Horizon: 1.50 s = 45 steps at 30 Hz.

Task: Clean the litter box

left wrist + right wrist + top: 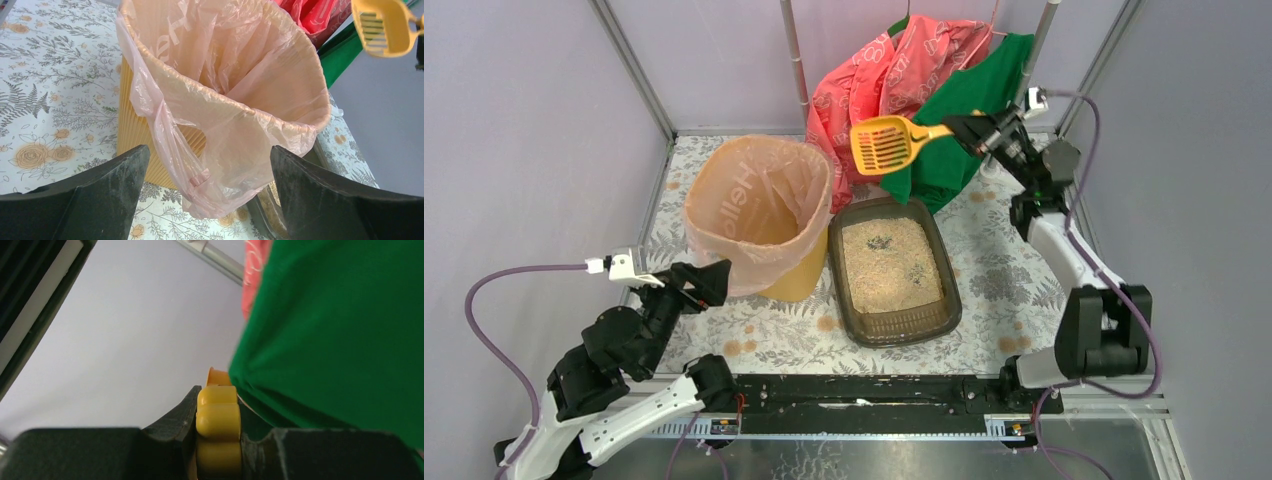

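The litter box (894, 268), a shallow dark tray of beige granules with a dark clump near its far end, lies on the floral table right of the bin. My right gripper (972, 127) is shut on the handle (218, 415) of a yellow slotted scoop (886, 144), held high above the box's far end. My left gripper (709, 282) is open and empty, just in front of the yellow bin (799, 275) with its peach liner (225, 85). The scoop also shows in the left wrist view (382, 27).
A green cloth (969, 110) and a red printed bag (879, 75) hang at the back, right behind the scoop. Metal frame posts stand at the corners. A black rail runs along the table's near edge.
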{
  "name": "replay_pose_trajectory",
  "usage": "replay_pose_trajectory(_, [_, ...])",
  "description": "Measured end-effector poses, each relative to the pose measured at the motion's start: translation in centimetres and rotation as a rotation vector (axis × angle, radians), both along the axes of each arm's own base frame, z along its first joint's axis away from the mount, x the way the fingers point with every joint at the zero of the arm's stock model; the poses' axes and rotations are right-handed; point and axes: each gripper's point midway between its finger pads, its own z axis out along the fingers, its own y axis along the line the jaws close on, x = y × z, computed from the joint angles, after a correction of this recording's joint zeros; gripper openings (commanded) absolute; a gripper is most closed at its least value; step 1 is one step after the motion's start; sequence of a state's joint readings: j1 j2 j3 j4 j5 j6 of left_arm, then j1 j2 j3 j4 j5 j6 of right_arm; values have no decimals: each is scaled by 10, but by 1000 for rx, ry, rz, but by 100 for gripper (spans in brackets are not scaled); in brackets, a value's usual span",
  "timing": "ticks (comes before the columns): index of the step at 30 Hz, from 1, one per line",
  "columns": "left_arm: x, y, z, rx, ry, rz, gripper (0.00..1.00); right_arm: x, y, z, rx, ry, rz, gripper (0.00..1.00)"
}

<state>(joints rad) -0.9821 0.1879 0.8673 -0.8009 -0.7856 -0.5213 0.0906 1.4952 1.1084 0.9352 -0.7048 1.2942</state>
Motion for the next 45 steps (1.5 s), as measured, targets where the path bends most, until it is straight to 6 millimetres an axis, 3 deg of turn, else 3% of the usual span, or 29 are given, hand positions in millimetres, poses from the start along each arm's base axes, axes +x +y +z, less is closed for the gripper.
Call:
replay_pose_trajectory(3, [1, -1, 3, 6, -5, -2, 99, -19, -28, -25, -4, 42, -52, 0])
replay_pose_trajectory(8, [10, -16, 10, 41, -8, -17, 99, -60, -32, -76, -89, 110, -69, 0])
replay_pose_trajectory(13, [20, -31, 16, 53, -23, -22, 96, -78, -41, -116, -297, 160, -160, 0])
replay_pose_trajectory(20, [19, -28, 33, -34, -104, -18, 96, -96, -56, -163, -528, 238, -237, 0])
replay_pose_trajectory(23, [20, -31, 36, -42, -110, -23, 96, -105, -52, -186, -633, 275, -244, 0])
replay_pose_trajectory(29, [21, -33, 35, -37, -107, -30, 96, -139, -20, -231, -921, 304, -160, 0])
replay_pose_trajectory(33, [20, -32, 36, -44, -111, -29, 99, -136, -25, -226, -1043, 279, -212, 0])
replay_pose_trajectory(39, [20, -32, 36, -46, -113, -30, 99, -127, -50, -210, -1183, 243, -334, 0])
replay_pose_trajectory(45, [19, -32, 37, -48, -114, -33, 99, -129, -47, -220, -1191, 242, -308, 0])
